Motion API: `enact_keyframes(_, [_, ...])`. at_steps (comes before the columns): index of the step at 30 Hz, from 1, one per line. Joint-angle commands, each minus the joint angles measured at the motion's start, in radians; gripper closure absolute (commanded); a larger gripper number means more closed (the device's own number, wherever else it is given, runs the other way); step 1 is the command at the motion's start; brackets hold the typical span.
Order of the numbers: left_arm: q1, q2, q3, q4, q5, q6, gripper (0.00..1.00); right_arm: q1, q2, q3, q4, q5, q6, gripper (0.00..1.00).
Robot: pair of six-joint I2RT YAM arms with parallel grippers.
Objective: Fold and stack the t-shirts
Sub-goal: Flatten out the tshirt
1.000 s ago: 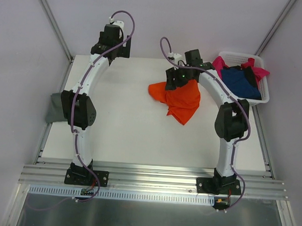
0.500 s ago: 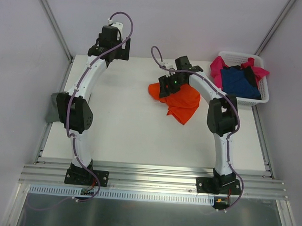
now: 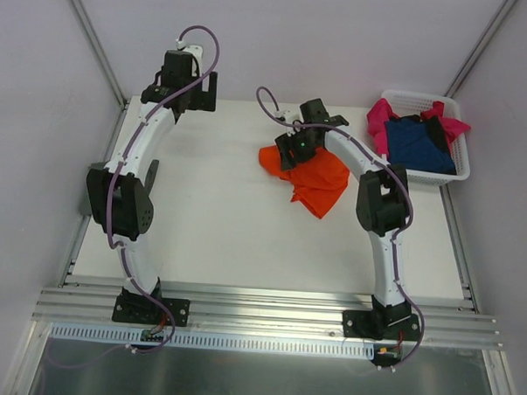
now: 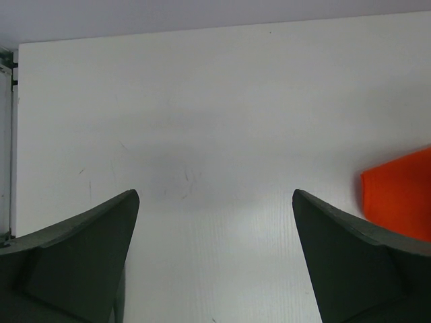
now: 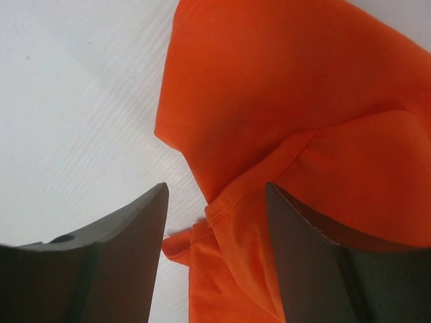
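Orange t-shirt (image 5: 303,101) beneath parted right hand (image 5: 215,192); left hand (image 4: 215,195) wide apart above table (image 4: 215,87).

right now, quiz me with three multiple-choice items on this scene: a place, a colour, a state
1. Where is the navy t-shirt? A over the left arm; B in the white basket; C on the metal rail.
2. The t-shirt under the right arm's jaws is: A orange; B grey; C white.
3. The left arm's jaws are: A shut on cloth; B open over bare table; C out of view.
Answers: B, it lies inside the basket; A, orange fills the right wrist view; B, both stand wide apart.
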Motion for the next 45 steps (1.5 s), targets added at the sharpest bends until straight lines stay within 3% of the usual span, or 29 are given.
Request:
enact_keyframes(1, [0.010,-0.032,0.004,0.017,0.030,-0.040,0.01,-0.002,-0.110,-0.002,0.017,0.088,-0.050,0.37])
enact_keyframes(16, [0.012,-0.052,-0.016,0.015,0.049,-0.032,0.01,0.021,0.096,0.073,0.014,0.191,-0.076,0.41])
enact_keyframes(19, [0.012,-0.053,-0.019,0.015,0.053,-0.032,0.01,0.021,0.100,0.071,0.010,0.202,-0.084,0.50])
enact_keyframes(22, [0.012,-0.047,-0.008,0.015,0.061,-0.034,0.01,0.021,0.067,0.056,0.007,0.231,-0.090,0.73])
enact_keyframes(23, [0.012,-0.043,-0.002,0.015,0.061,-0.032,0.01,0.021,0.045,0.050,0.013,0.245,-0.088,0.86])
enact_keyframes(25, [0.012,-0.040,0.007,0.015,0.056,-0.026,0.01,0.021,-0.016,0.038,0.026,0.279,-0.085,1.00])
enact_keyframes(32, [0.082,-0.049,0.027,0.015,0.003,-0.098,0.01,0.024,-0.081,0.284,-0.109,0.193,-0.020,0.99])
enact_keyframes(38, [0.128,-0.050,0.055,0.017,-0.016,-0.063,0.01,0.052,-0.154,0.327,-0.083,0.127,0.026,0.99])
enact_keyframes(45, [0.174,-0.055,0.085,0.019,-0.045,-0.054,0.01,0.096,-0.208,0.383,0.007,-0.118,0.169,0.99])
